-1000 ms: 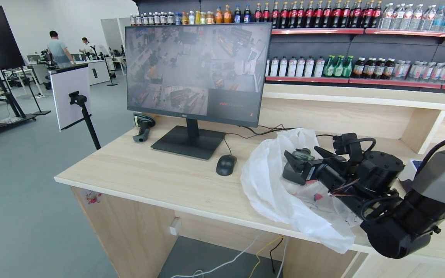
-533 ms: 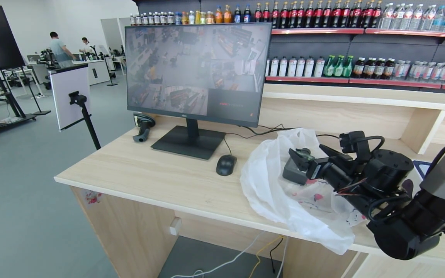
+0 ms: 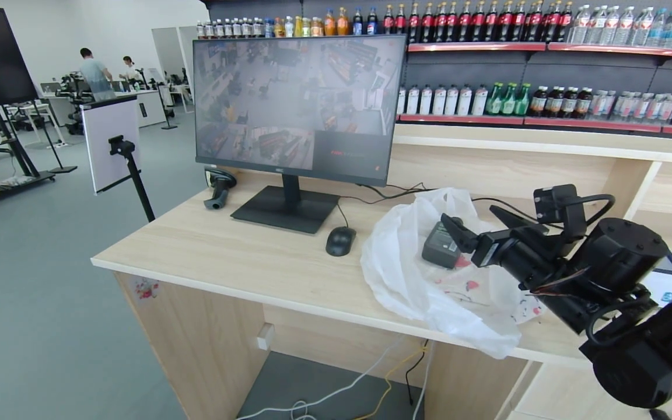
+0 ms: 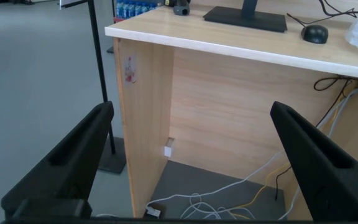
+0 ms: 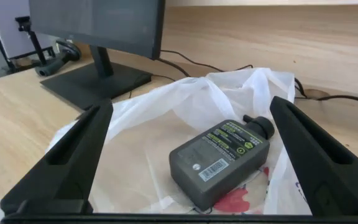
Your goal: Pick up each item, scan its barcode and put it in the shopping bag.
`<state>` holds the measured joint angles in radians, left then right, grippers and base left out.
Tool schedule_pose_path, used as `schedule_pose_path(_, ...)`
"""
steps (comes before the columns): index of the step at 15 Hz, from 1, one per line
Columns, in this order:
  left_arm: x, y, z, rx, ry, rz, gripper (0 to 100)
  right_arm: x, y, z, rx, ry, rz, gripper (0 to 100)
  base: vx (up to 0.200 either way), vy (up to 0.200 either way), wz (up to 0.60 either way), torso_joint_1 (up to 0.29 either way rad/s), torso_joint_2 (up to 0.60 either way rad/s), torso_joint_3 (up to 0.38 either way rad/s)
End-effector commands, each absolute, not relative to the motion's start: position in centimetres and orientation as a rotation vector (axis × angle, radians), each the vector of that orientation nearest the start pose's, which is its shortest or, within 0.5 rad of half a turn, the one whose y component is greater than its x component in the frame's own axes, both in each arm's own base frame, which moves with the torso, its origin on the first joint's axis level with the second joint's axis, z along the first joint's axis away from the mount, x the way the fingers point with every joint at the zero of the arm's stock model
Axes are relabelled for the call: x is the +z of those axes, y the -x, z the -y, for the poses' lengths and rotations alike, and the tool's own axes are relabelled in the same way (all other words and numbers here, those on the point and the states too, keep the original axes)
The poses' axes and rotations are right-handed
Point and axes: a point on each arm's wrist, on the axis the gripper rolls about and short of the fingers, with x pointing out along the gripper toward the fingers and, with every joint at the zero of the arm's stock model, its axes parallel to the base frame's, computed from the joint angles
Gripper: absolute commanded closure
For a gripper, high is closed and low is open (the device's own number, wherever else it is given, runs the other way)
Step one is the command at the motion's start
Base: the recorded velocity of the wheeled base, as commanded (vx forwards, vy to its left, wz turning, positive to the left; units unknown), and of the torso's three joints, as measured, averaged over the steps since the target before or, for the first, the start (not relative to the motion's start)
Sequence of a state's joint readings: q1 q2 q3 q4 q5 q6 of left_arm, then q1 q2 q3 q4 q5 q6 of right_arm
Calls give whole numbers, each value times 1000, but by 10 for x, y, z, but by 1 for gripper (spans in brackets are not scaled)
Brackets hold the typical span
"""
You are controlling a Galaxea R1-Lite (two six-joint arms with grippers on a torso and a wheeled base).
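head view: right gripper, jaws spread and holding nothing, hangs just above a grey bottle lying in the white shopping bag on the counter. left wrist view: left gripper, jaws apart and empty, sits low beside the counter's side panel. right wrist view: the bottle rests on its side inside the bag, barcode label up. judged step: this item is bagged; next, lift clear of the loose plastic and seek another item.
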<state>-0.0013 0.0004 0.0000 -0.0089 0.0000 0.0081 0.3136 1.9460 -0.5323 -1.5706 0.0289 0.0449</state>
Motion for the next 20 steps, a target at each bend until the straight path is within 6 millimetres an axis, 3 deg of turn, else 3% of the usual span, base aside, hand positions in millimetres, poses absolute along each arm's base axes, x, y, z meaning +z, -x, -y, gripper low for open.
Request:
schedule_pose_path(1,76,23,0,-2,-8,8,0,142,-293,-98,354,-70,171,0,0,0,0,0,0,0)
schedule_pose_path(7,76,23,0,-2,-8,8,0,143,-289,-97,354,-81,169,0,0,0,0,0,0,0)
schedule_pose_path(13,76,23,0,-2,-6,8,0,151,-284,-95,354,-83,192,0,0,0,-600,5,4,3)
schedule_pose_path(20,76,23,0,-2,-6,5,0,156,-273,-92,355,-82,200,0,0,-200,-86,2,0,4)
